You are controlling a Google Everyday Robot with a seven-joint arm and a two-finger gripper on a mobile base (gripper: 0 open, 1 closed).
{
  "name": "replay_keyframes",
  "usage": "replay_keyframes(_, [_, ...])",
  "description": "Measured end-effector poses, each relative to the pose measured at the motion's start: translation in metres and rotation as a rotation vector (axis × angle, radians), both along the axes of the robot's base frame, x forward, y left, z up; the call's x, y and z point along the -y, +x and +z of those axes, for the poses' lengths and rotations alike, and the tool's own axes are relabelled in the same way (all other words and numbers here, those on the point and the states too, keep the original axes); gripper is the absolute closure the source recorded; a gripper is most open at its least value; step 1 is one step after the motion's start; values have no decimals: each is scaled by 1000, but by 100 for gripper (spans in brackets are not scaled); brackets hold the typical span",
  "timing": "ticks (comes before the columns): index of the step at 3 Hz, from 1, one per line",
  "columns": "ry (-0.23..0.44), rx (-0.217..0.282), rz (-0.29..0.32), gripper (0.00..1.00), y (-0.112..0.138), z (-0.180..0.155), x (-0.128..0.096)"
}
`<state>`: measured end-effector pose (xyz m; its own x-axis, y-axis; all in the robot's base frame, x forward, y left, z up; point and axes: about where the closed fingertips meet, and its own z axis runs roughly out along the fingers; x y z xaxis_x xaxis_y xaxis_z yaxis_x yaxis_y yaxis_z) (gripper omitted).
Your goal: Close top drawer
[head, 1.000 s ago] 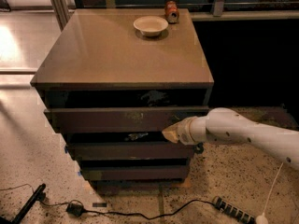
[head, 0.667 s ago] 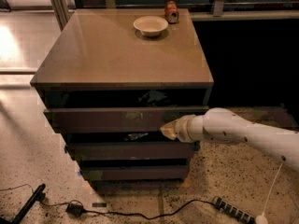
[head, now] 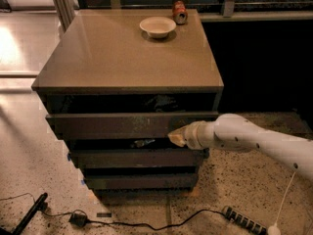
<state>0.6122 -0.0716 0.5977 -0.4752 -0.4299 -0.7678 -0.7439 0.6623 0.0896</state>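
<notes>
The top drawer (head: pixel 122 125) is the widest dark grey-brown front of three, under the cabinet's tan top (head: pixel 122 53). It stands slightly out, with a dark gap above it. My gripper (head: pixel 177 137) comes in from the right on a white arm (head: pixel 254 141). Its pale tip rests against the lower right part of the top drawer's front.
A white bowl (head: pixel 157 27) and a reddish can (head: pixel 180 11) sit at the back of the cabinet top. Two narrower drawer fronts (head: pixel 137 158) step back below. Black cables (head: pixel 122 223) and a power strip (head: pixel 244 221) lie on the speckled floor.
The gripper has moved a little to the left along the drawer front, and the arm followed. The drawer's gap looks about the same.
</notes>
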Motion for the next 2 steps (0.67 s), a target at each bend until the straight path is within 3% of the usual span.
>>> replay_keyframes(1, [-1, 17, -23, 100, 1, 0, 3])
replay_keyframes(2, [0, 2, -10, 100, -1, -2, 2])
